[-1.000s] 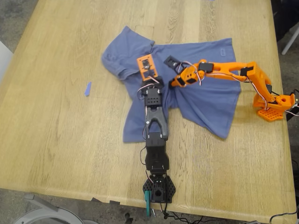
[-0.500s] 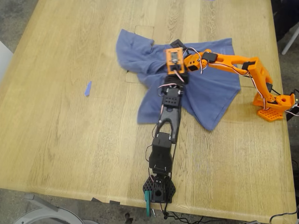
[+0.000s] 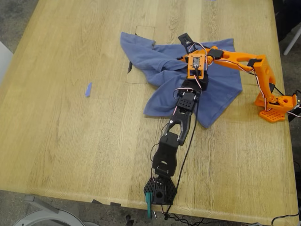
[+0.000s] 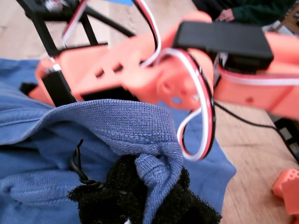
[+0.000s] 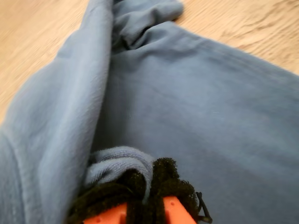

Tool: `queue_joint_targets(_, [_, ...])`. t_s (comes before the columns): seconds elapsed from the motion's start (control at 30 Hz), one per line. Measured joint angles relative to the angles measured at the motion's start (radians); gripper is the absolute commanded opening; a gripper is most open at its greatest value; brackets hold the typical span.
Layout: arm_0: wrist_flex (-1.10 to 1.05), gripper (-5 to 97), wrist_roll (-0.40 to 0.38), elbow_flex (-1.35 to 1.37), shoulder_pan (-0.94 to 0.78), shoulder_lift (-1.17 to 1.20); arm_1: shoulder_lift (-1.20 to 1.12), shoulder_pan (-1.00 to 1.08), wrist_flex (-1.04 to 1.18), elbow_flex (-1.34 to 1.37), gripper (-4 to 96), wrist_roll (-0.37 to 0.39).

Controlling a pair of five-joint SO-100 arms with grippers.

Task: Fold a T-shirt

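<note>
A small blue scrap [image 3: 88, 89] lies on the bare bench [image 3: 56, 141] toward the exterior view's left, well apart from everything else. Right of centre, the T-shirt [image 3: 160, 70] lies bunched and half dragged over itself. My first gripper [image 4: 140, 196] has its fingers (black-padded) clamped on a ribbed hem fold, and my second gripper [image 5: 145, 196] pinches another fold, both over the cloth.

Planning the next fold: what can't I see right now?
The shirt's chest print: in no view; the cloth is bunched.
Exterior view: the black arm's grip spot, hidden under its orange camera mount.
First wrist view: the shirt's far side, blocked by the blurred orange arm.
</note>
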Motion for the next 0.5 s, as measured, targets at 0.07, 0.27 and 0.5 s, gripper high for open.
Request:
queue_joint_targets(0.07, [-0.025, 0, 0.002, 0.000, 0.021, -0.034, 0.031, 0.025, -0.037, 0.061, -0.1, 0.000])
queue_joint_targets(0.27, [-0.083, 0, -0.009, -0.048, 0.086, -0.144, 0.112, 0.087, -0.132, 0.224, -0.1, 0.000])
queue_joint_targets(0.5, [-0.109, 0, -0.015, -0.081, 0.167, -0.227, 0.146, 0.141, -0.176, 0.299, -0.1, 0.000])
